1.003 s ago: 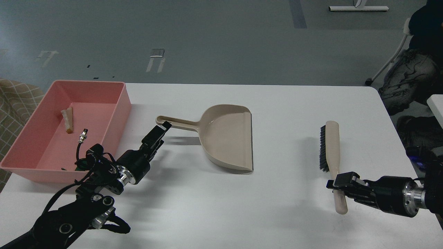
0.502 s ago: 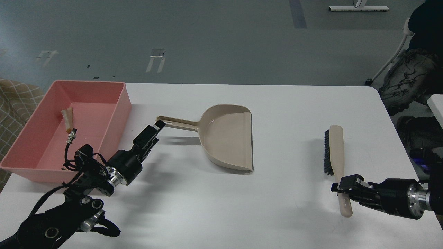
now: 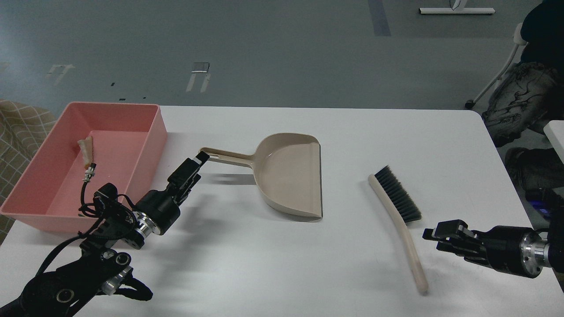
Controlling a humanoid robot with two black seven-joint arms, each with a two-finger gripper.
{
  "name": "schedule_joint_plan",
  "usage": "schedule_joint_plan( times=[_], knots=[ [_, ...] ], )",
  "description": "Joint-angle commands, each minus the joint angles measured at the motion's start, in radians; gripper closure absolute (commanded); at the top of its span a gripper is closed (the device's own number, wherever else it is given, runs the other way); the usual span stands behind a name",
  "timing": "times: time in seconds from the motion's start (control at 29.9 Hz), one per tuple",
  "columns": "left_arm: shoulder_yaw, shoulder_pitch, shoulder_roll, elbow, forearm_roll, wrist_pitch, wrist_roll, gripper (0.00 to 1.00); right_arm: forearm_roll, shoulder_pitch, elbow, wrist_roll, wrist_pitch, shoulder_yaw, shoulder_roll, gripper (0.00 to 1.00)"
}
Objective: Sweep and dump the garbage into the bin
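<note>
The pink bin [image 3: 156, 127] stands at the table's left. The pale beige slice [image 3: 86, 151] lies inside it. The sponge is not visible; my left arm hides the bin's near corner. The beige dustpan [image 3: 288, 174] lies mid-table with its handle pointing left. My left gripper [image 3: 200, 159] is at the handle's end; I cannot tell if it touches or holds it. The beige brush [image 3: 406, 240] lies loose on the table, bristles up and to the right. My right gripper [image 3: 434, 235] is open and empty just right of the brush handle.
A seated person [image 3: 524, 101] and a chair are beyond the table's right edge. The white table [image 3: 264, 264] has its front edge near my arms. A cable with a metal plug [image 3: 88, 176] sticks up from my left wrist over the bin.
The brush has left my right gripper, swung over to the left and now lies on the table. My left gripper drew back slightly from the dustpan handle to its end.
</note>
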Motion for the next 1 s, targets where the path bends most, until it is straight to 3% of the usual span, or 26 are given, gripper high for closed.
schedule_joint_plan(
  times=[0.0, 0.13, 0.3, 0.47, 0.6, 0.7, 0.77, 0.84, 0.97],
  knots=[
    [-0.001, 0.017, 0.009, -0.009, 0.000, 0.000, -0.008, 0.03, 0.004, 0.000, 0.008, 0.001, 0.000, 0.003, -0.014, 0.40],
    [-0.003, 0.040, 0.046, -0.043, -0.001, -0.001, -0.012, 0.03, 0.004, -0.002, 0.014, 0.003, 0.006, 0.009, -0.069, 0.35],
    [-0.005, 0.071, 0.110, -0.102, -0.029, -0.001, -0.048, 0.03, 0.007, 0.000, 0.025, 0.012, 0.011, 0.035, -0.134, 0.28],
    [-0.011, 0.079, 0.217, -0.199, -0.162, -0.015, -0.075, 0.03, 0.017, 0.000, 0.028, 0.021, 0.006, 0.137, -0.186, 0.07],
    [-0.112, 0.079, 0.280, -0.264, -0.262, -0.078, -0.078, 0.03, 0.072, 0.000, 0.017, 0.021, 0.003, 0.254, -0.189, 0.06],
    [-0.245, 0.079, 0.290, -0.271, -0.337, -0.173, -0.063, 0.03, 0.151, 0.000, 0.002, 0.024, -0.015, 0.357, -0.177, 0.06],
    [-0.392, 0.074, 0.282, -0.265, -0.437, -0.265, -0.023, 0.03, 0.273, 0.000, -0.028, 0.024, -0.056, 0.464, -0.149, 0.06],
    [-0.478, 0.064, 0.274, -0.262, -0.498, -0.302, 0.042, 0.03, 0.325, 0.000, -0.076, 0.024, -0.092, 0.529, -0.099, 0.06],
    [-0.538, -0.028, 0.241, -0.228, -0.526, -0.302, 0.121, 0.03, 0.346, 0.001, -0.193, 0.024, -0.164, 0.645, 0.025, 0.06]
  ],
)
